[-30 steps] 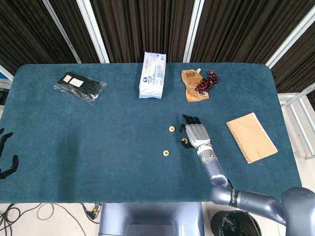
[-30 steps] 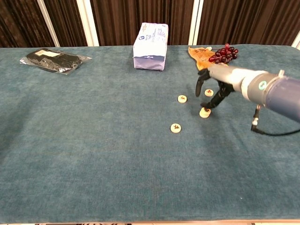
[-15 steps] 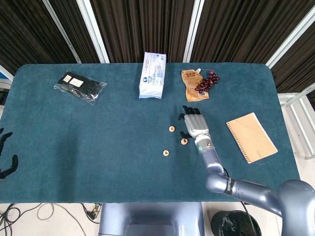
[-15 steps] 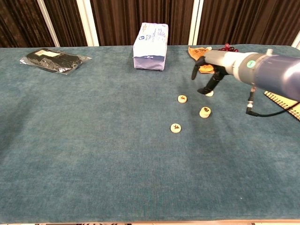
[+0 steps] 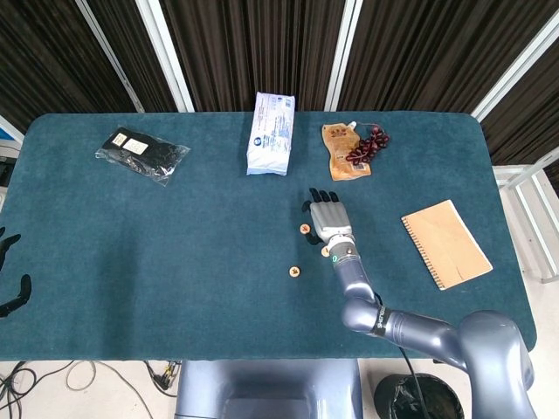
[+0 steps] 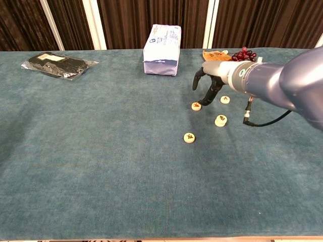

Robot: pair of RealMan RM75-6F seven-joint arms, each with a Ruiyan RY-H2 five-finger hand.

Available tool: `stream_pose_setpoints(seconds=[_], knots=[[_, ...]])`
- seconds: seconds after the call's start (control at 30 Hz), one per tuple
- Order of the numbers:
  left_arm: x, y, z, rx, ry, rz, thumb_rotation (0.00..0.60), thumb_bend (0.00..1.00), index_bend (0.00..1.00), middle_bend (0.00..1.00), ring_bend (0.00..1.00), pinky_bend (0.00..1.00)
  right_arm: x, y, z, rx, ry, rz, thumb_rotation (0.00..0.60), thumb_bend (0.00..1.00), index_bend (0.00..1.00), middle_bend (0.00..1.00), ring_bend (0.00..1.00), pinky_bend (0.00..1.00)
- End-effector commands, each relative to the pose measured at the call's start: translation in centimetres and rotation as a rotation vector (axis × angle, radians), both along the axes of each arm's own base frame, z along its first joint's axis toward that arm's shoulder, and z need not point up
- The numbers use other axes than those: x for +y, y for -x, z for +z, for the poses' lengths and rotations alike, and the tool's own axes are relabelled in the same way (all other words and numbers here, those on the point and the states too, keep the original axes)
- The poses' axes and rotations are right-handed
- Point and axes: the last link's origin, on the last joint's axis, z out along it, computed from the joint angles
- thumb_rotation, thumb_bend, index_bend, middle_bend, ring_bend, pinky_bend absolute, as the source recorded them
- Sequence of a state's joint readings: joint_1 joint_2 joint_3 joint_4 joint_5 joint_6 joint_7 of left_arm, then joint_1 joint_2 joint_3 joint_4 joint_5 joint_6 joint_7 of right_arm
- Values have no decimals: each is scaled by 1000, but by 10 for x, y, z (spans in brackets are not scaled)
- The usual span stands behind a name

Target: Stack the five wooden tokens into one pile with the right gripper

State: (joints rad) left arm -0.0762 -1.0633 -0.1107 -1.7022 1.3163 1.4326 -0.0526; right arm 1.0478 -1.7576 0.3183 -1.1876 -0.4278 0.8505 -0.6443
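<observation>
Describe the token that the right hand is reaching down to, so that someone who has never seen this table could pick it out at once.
Start at the white packet at the far edge of the teal table, then look nearer and to the right, where five round wooden tokens lie spread out, two of them stacked. The token is the leftmost of the two farther ones. It alone lies right at the fingertips of the right hand.

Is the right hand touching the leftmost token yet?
Cannot tell. In the chest view the right hand's fingertips meet the token's edge, with neither contact nor gap plain.

We are seeing the left hand [image 5: 10, 284] being cropped by the frame edge; token [image 6: 189, 137] markings are appearing too small to read.
</observation>
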Motion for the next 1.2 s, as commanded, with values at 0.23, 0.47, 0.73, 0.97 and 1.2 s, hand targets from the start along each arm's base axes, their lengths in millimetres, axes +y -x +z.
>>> stream_pose_setpoints(seconds=[0.23,0.47,0.73,0.97,1.2], knots=[[0,0,0,-4,0,1,600,483,146,0,0,0,4,2,-9,11,-4,3,600,418,329,0,0,0],[0,0,1,-5,-2,4,600,483,145,0,0,0,4,3,-15,13,8,5,600,417,369,0,0,0],[0,0,1,-6,-4,7,600,483,145,0,0,0,0,6,-18,17,15,0,600,417,396,0,0,0],[0,0,2,-6,-5,8,600,483,145,0,0,0,-1,9,-21,17,16,-9,600,417,411,0,0,0],[0,0,2,-6,-6,8,600,483,146,0,0,0,-3,11,-24,20,17,-15,600,417,430,0,0,0]])
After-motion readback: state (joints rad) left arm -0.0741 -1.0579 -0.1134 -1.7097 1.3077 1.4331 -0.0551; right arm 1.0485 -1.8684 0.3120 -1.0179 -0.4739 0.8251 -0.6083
